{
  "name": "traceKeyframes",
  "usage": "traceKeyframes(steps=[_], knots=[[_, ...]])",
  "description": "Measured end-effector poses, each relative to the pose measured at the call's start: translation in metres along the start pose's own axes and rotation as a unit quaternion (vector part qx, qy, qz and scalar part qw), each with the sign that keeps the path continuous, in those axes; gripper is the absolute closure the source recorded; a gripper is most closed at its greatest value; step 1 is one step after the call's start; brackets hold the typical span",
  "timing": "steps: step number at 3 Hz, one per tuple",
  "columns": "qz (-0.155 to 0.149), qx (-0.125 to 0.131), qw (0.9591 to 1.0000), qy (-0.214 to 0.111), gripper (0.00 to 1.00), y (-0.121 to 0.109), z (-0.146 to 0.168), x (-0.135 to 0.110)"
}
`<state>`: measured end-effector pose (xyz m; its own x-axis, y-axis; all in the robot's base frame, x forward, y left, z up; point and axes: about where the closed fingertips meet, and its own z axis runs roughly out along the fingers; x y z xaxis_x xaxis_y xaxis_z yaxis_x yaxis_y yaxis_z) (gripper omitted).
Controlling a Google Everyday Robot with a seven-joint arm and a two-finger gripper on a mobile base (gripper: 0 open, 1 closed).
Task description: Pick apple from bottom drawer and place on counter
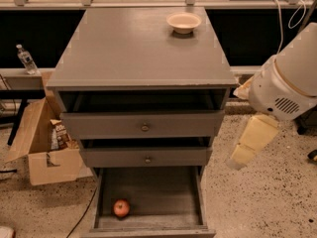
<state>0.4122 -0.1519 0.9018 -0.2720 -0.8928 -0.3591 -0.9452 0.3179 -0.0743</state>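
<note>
The small red apple (121, 208) lies on the floor of the open bottom drawer (163, 192), near its front left corner. The counter (133, 48) is the broad grey cabinet top. My white arm (287, 78) comes in from the right, and the pale gripper (243, 155) hangs down beside the cabinet's right side, at about the height of the middle drawer. It is well above and to the right of the apple and holds nothing that I can see.
A cream bowl (184, 22) sits on the counter's far right. The top drawer (143, 125) and middle drawer (146, 157) are pulled out a little above the bottom one. An open cardboard box (42, 143) stands on the floor at left, with a water bottle (25, 58) on a ledge behind it.
</note>
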Motion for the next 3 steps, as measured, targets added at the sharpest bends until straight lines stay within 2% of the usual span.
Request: traceKeyframes(steps=[1,2,3], knots=[[0.013,-0.031,0.9986,-0.042,0.0,0.016,0.039,-0.011],[0.022,-0.061,0.9946,-0.081,0.0,0.036,0.1,-0.03],[0.044,-0.095,0.9858,-0.131,0.0,0.061,0.18,-0.058]])
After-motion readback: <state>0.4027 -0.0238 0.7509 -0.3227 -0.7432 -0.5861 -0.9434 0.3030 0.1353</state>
